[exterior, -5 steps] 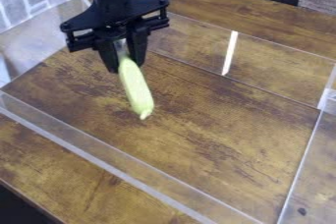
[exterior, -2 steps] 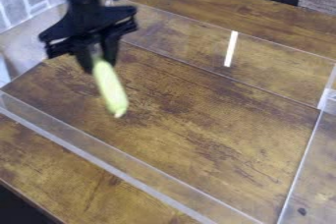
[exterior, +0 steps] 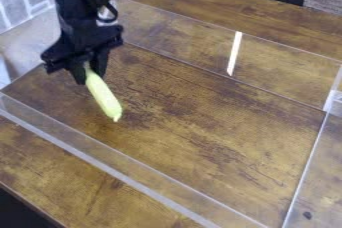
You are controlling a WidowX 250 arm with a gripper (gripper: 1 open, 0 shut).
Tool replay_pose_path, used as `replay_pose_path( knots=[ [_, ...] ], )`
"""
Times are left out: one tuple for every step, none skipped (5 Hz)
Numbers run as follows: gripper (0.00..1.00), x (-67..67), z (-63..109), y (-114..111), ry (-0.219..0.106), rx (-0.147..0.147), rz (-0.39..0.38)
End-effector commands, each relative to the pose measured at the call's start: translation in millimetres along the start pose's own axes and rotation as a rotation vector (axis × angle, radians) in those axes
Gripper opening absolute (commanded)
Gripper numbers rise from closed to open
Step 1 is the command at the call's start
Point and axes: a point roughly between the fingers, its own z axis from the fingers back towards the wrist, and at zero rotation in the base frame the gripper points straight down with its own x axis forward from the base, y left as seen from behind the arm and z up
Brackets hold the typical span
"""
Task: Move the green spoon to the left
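Gripper: black gripper (exterior: 88, 67) at the left of the view, pointing steeply down, jaws narrowed onto the top end of the green spoon (exterior: 103, 96).
Green spoon: held by its upper end; the yellow-green handle slants down and to the right from the fingers, its lower tip at or just above the wood. The metal bowl cannot be made out.
Table: dark wooden table (exterior: 227, 122), the spoon over its left part.
Enclosure: clear plastic walls (exterior: 234, 54) ring the work area.
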Motion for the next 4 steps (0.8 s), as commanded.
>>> replay_pose_path(
  knots=[
    [0.0,23.6,-2.4,-7.7,-0.051,-0.047,0.017],
    [1.0,32.0,-17.6,-4.1,-0.055,-0.041,0.007],
    [0.0,32.1,-21.4,-15.2,-0.055,-0.037,-0.019],
    [0.0,29.2,-22.6,-26.7,-0.044,-0.03,-0.045]
  ],
)
